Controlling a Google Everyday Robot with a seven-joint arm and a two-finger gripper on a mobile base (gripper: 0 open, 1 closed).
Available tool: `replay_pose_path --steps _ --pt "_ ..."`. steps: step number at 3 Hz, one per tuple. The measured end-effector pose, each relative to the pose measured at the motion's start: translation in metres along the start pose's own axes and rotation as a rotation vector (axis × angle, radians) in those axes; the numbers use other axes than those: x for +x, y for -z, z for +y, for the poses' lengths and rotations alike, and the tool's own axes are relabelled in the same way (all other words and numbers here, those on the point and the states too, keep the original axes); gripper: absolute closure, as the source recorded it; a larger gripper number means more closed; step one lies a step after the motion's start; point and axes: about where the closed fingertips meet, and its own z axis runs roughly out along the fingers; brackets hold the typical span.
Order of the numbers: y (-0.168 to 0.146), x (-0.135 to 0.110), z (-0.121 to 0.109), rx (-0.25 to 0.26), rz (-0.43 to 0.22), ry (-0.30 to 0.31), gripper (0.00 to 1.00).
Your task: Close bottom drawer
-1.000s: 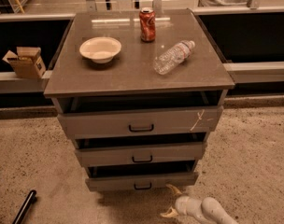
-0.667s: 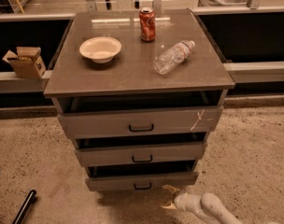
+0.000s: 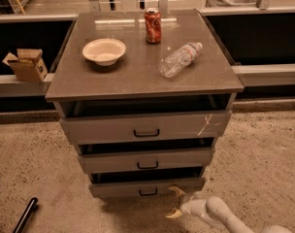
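Observation:
The bottom drawer (image 3: 118,188) is the lowest and narrowest of three grey drawer fronts, with a small black bar handle (image 3: 148,192). It stands pulled out a little, like the two drawers above it. My gripper (image 3: 176,202) is low at the drawer's right front corner, its white arm reaching in from the lower right. Its two tan fingers (image 3: 178,192) are spread apart and hold nothing. The upper finger is close to the drawer front's lower right edge; I cannot tell if it touches.
The grey cabinet top (image 3: 142,76) carries a cream bowl (image 3: 104,51), a red can (image 3: 153,25) and a lying plastic bottle (image 3: 180,59). A cardboard box (image 3: 26,64) sits on a ledge at left. A black bar (image 3: 25,215) lies on the floor at lower left.
My gripper has moved left and slightly up towards the bottom drawer's right front corner. The drawers have not visibly moved.

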Motion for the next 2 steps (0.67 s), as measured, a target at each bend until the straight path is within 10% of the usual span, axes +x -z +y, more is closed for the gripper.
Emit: replay_pose_path --steps 2 --pt "0.0012 0.0000 0.0017 0.000 0.000 0.000 0.00"
